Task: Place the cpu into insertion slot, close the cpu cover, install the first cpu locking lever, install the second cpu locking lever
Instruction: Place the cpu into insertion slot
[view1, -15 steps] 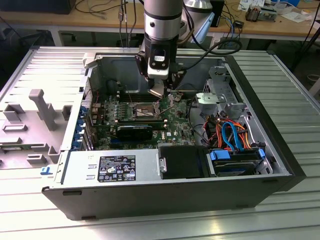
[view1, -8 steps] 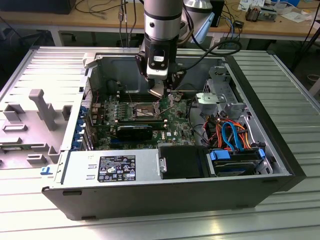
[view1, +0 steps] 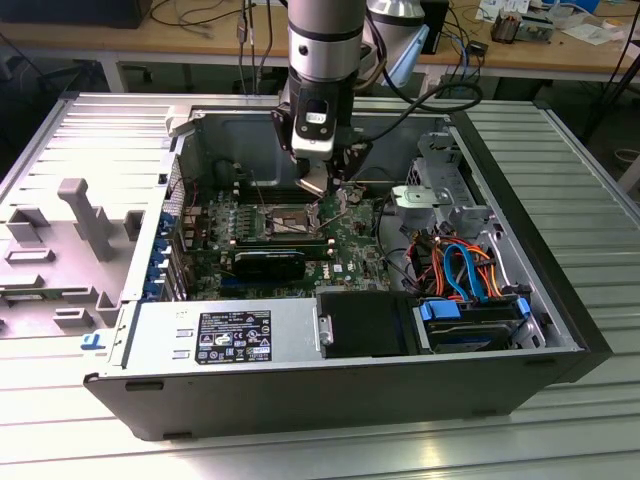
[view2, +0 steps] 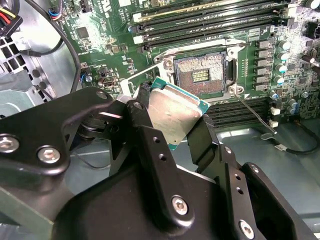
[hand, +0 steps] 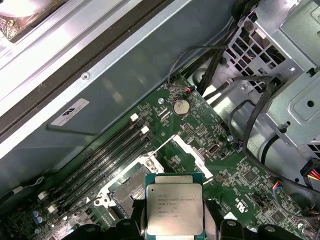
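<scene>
You had the gripper (view2: 171, 119) clamped on the cpu (view2: 176, 111) by two opposite edges. It was held above the motherboard (view2: 100, 55), just beside the insertion slot (view2: 200, 75) and not seated. The slot lay open with its contacts exposed, next to the memory slots (view2: 210, 25). In the first wrist view the cpu's edges looked out of square with the slot. My judgement is that lowering it so could bend contacts or seat it askew.

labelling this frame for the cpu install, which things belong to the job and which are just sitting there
Job: pincer, holding the cpu; insertion slot, uncovered; cpu cover, open; locking lever.
Just there: memory slots; coin battery; power supply; orange and blue cables.
</scene>
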